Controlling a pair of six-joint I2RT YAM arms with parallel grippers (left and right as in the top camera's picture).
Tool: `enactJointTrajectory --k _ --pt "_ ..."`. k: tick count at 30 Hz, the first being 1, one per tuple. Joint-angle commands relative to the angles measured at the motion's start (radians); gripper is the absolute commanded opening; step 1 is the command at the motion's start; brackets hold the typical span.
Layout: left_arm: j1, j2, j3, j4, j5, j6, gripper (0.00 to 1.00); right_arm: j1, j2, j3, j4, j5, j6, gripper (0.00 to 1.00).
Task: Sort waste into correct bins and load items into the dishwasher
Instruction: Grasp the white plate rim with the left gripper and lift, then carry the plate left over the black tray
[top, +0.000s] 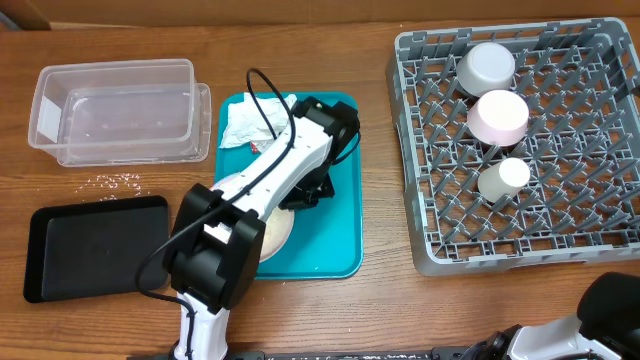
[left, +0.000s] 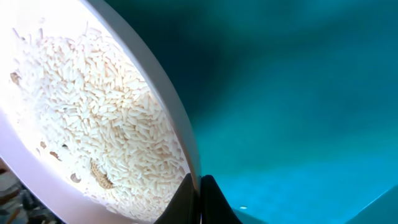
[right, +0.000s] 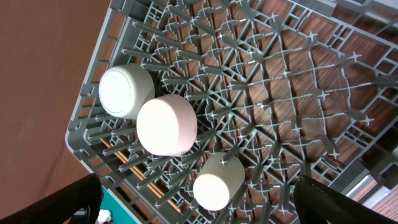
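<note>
Wood-grain tabletop under everything. Your left gripper (left: 199, 198) is pinched tight on the rim of the white plate (left: 179, 124), w/ a dark finger on each side of the edge, bottom centre of the wrist view. The plate is over the teal tray (top: 340, 235), centre of the overhead frame. Rice (left: 93, 106) covers the plate: short, matte, whitish grains w/ a few brown bits.

Your right gripper (right: 196, 183) is spread wide & holds nothing. Its black fingers sit at the lower corners of its own view, above the rack (top: 408, 150).

The rack is grey plastic, square, w/ a peg grid & lattice walls, right side of the frame. Three smooth round dishes sit upside down in it:
- pale bowl (top: 486, 66)
- pinkish-white bowl (top: 498, 116)
- small white cup (top: 503, 178)

Crumpled napkin (top: 243, 125) is at the upper left of the teal tray. Clear tub (top: 115, 66) is upper left & the flat black tray (top: 95, 245) lower left, w/ loose grains (top: 120, 182) on the wood btw them.
</note>
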Motion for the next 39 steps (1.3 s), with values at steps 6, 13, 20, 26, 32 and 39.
enactJointTrajectory --k 6,13,20,26,32,39 --pt "0.006 0.007 0.144 -0.158 -0.171 -0.026 0.04 -0.002 -0.002 0.006 0.003 -0.005 0.004 1.00" --pt "0.094 -0.029 0.191 -0.210 -0.200 -0.014 0.04 -0.002 -0.002 0.006 0.003 -0.005 0.004 1.00" --pt "0.310 -0.151 0.191 -0.200 -0.152 0.033 0.04 -0.002 -0.002 0.006 0.003 -0.005 0.004 1.00" --pt "0.541 -0.222 0.191 -0.109 0.065 0.227 0.04 -0.002 -0.002 0.006 0.003 -0.005 0.004 1.00" --pt "0.713 -0.221 0.184 -0.069 0.156 0.295 0.04 -0.002 -0.002 0.006 0.003 -0.005 0.004 1.00" --pt "0.859 -0.221 0.183 -0.058 0.221 0.373 0.04 -0.002 -0.002 0.006 0.003 -0.005 0.004 1.00"
